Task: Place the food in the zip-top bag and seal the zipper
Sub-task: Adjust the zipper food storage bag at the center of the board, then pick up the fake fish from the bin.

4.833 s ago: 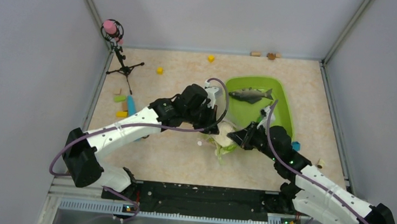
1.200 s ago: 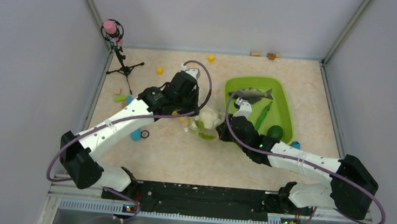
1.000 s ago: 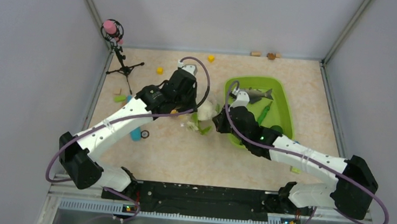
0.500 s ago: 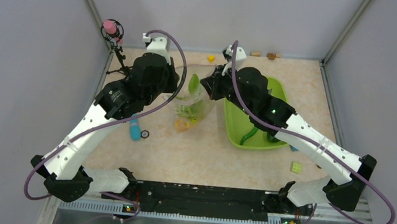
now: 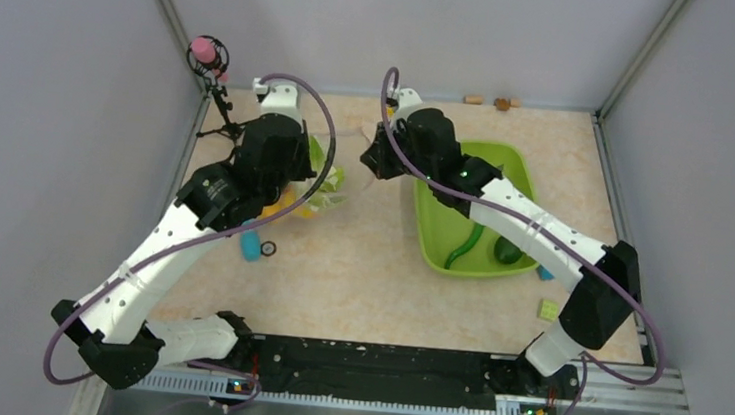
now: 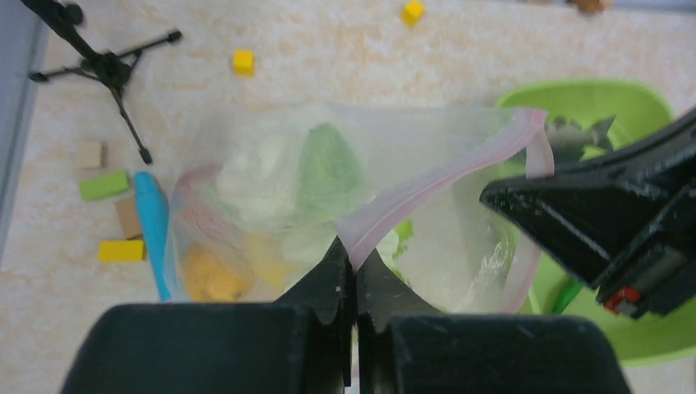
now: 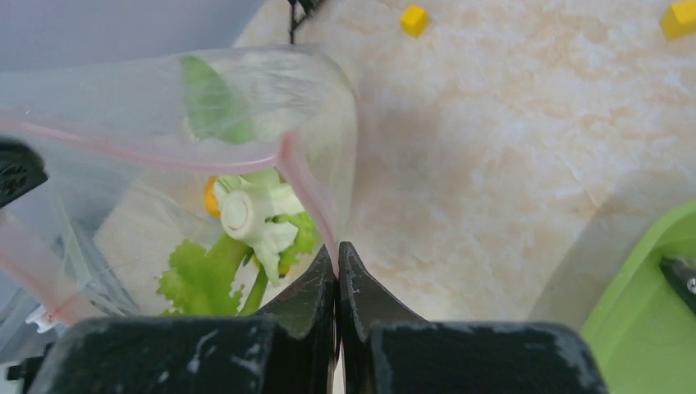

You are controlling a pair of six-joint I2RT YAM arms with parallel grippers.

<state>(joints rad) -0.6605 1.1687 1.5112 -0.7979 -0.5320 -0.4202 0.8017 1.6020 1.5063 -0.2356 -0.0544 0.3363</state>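
Note:
The clear zip-top bag (image 6: pixel 271 189) hangs in the air between my two grippers, and the top view (image 5: pixel 323 186) shows it too. Its pink zipper (image 6: pixel 443 168) runs slack between them, the mouth partly gaping. My left gripper (image 6: pixel 354 246) is shut on the zipper strip. My right gripper (image 7: pixel 336 246) is shut on the strip further along. Inside the bag are white cauliflower (image 6: pixel 254 172), a green leaf (image 6: pixel 324 160), an orange piece (image 6: pixel 205 275) and a leafy stalk (image 7: pixel 193 279). In the top view my left gripper (image 5: pixel 325 164) and right gripper (image 5: pixel 370 160) are close together at the back.
The lime-green tray (image 5: pixel 522 171) lies right of the bag, with a green bean (image 5: pixel 465 246), a dark green item (image 5: pixel 508 250) and a toy fish (image 6: pixel 574 131). A microphone tripod (image 5: pixel 219 84) stands back left. A blue item (image 5: pixel 252 246) and small blocks (image 6: pixel 121 249) lie around.
Both arms rose from the table and carried the bag with the food up, back and left. The bag now hangs from both grippers.

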